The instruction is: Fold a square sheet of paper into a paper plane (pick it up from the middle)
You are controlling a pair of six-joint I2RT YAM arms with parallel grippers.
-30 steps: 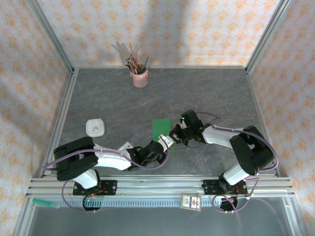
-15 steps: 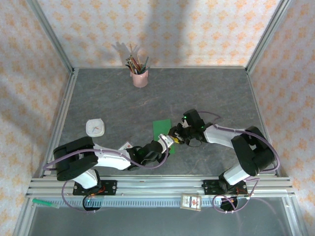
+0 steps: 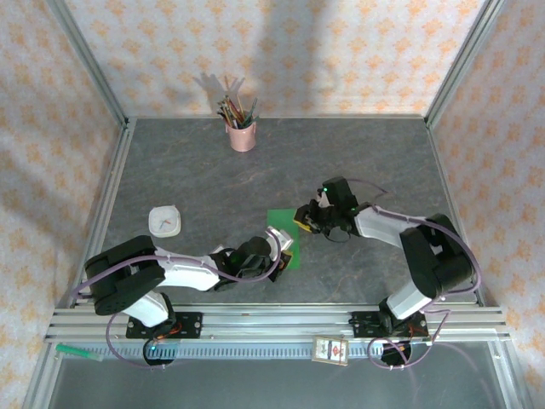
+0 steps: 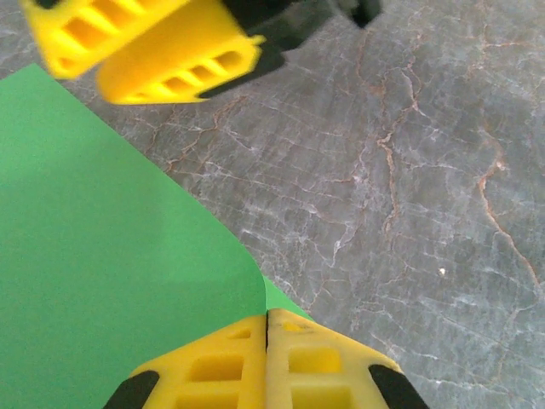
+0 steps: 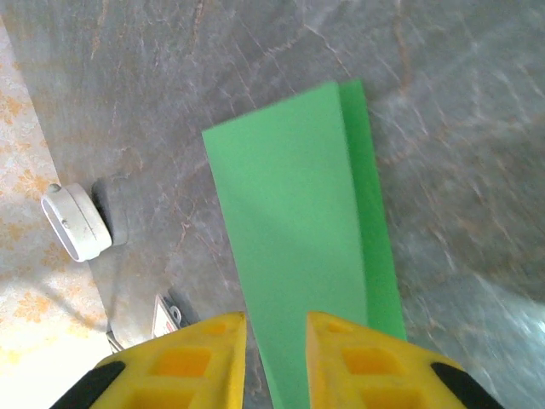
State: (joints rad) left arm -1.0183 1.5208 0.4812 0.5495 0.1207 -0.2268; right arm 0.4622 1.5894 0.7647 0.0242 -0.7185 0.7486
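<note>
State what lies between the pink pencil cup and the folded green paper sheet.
In the top view, bare grey marbled tabletop separates the pink pencil cup from the folded green paper sheet.

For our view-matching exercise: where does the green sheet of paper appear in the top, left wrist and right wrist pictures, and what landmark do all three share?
Top external: the green sheet lies just below the picture's centre.
Left wrist: the green sheet covers the left and lower-left part.
Right wrist: the green sheet is a tall strip in the centre, reaching the bottom edge.
Shared landmark: the grey veined table top under it.
</note>
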